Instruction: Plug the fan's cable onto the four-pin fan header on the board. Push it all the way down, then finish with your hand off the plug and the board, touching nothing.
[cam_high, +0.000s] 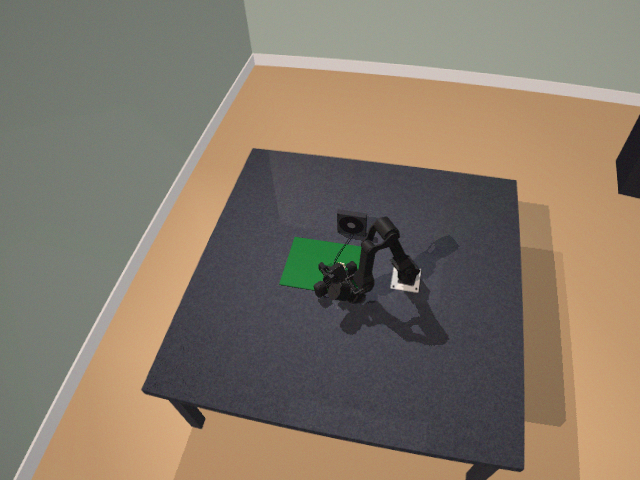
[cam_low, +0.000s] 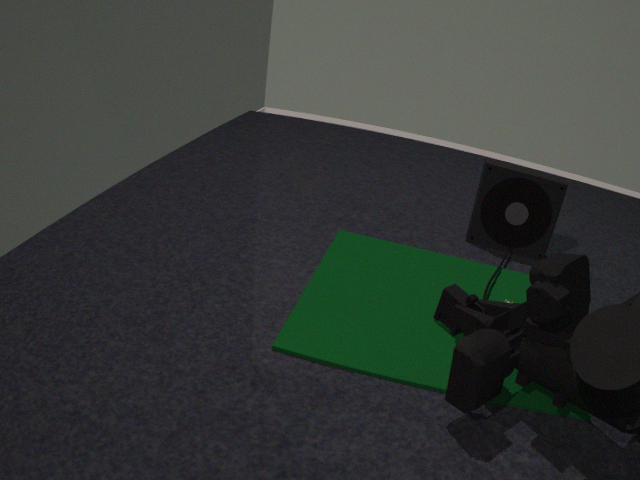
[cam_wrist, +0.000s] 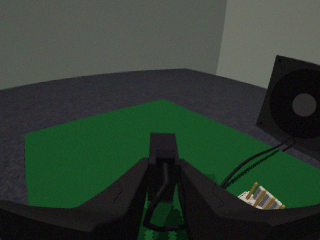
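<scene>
My gripper (cam_wrist: 162, 164) is shut on the black plug (cam_wrist: 162, 142) of the fan's cable, low over the green board (cam_high: 305, 258) (cam_low: 372, 304) (cam_wrist: 95, 155). The fan cable (cam_wrist: 250, 161) (cam_low: 494, 279) (cam_high: 343, 249) runs from the plug toward the black square fan (cam_high: 352, 224) (cam_low: 516, 211) (cam_wrist: 295, 102). The white header (cam_wrist: 262, 199) with its brass pins stands on the board, to the right of my fingers in the wrist view and apart from the plug. In the top and exterior views the plug shows as a dark block past my fingertips, and the header shows only as a tiny light spot.
The fan stands upright just behind the board's back edge. The dark table (cam_high: 289, 361) (cam_low: 155, 310) carries the board, the fan and my arm's white base plate (cam_high: 405, 287), which is to the right of the board. Two walls meet in the corner behind the table.
</scene>
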